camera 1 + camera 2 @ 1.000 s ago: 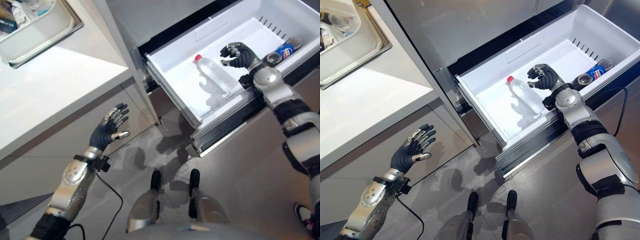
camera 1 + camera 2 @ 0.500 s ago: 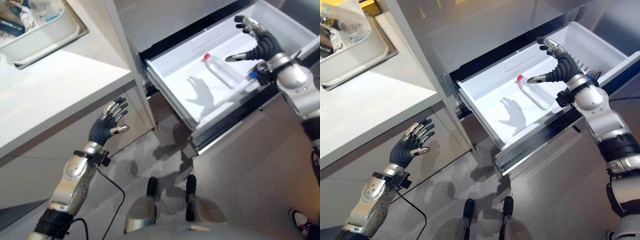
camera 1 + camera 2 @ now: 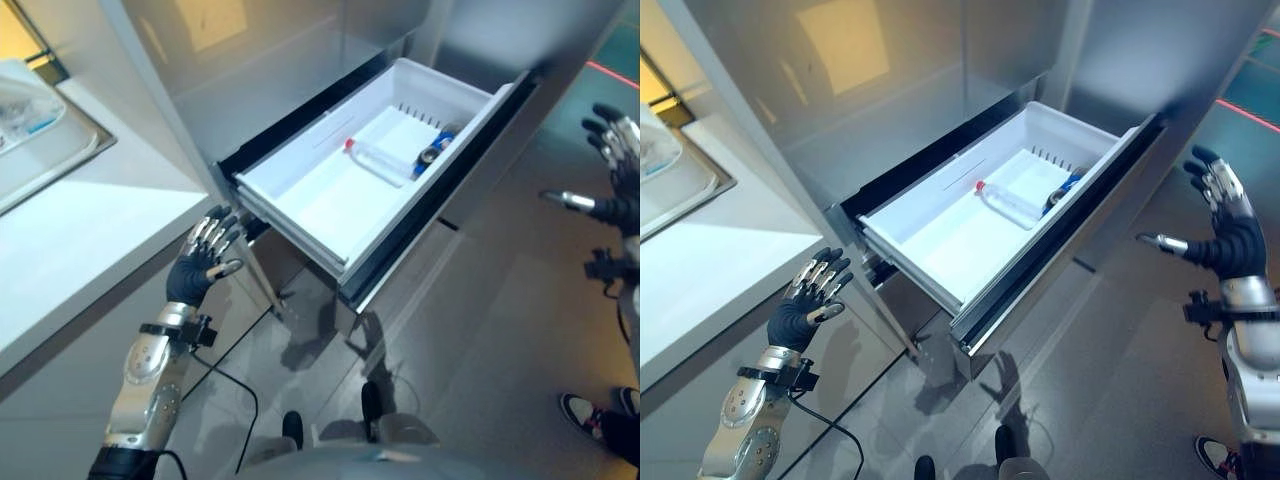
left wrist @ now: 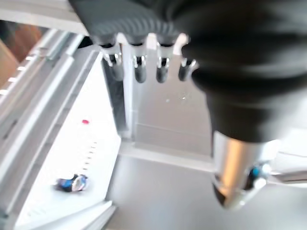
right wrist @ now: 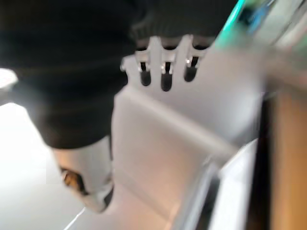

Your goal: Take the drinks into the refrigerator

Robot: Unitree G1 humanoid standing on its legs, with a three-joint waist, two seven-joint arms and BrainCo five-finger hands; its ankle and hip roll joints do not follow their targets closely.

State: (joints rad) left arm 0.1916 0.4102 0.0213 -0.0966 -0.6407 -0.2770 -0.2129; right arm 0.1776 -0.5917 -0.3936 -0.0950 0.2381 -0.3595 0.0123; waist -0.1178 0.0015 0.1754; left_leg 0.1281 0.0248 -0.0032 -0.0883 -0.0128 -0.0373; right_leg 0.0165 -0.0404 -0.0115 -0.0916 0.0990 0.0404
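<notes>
Left eye view: two drinks already lying inside the pulled-out white refrigerator drawer (image 3: 300,190) — a clear plastic bottle with a red cap (image 3: 377,160) on its side across the middle, and a blue can (image 3: 432,155) just beside it toward the vented back wall. Judged mostly done on that evidence; drawer not yet pushed shut, likely the step left. Left hand (image 3: 200,265) raised below the white countertop (image 3: 70,260), near the drawer's front left corner, fingers straight and spread, holding nothing. Right hand (image 3: 612,180) well clear of the drawer on the far side, fingers splayed, empty. A person's shoe (image 3: 585,410) on the grey floor near the right arm, worth keeping clear of.

Right eye view: same layout. Drawer's dark front edge jutting into the floor space between the two hands; open floor ahead of it, so room enough for a push from the front. White tub (image 3: 680,185) set in the countertop away to the left.

Left wrist view: fingers (image 4: 139,69) straight in a row, thumb apart, nothing gripped; past them the drawer's side rails, the red cap as a small dot, and the can.

Right wrist view: fingers (image 5: 165,76) straight, nothing between them; beyond, probably the refrigerator's grey front, too smeared for certainty.
</notes>
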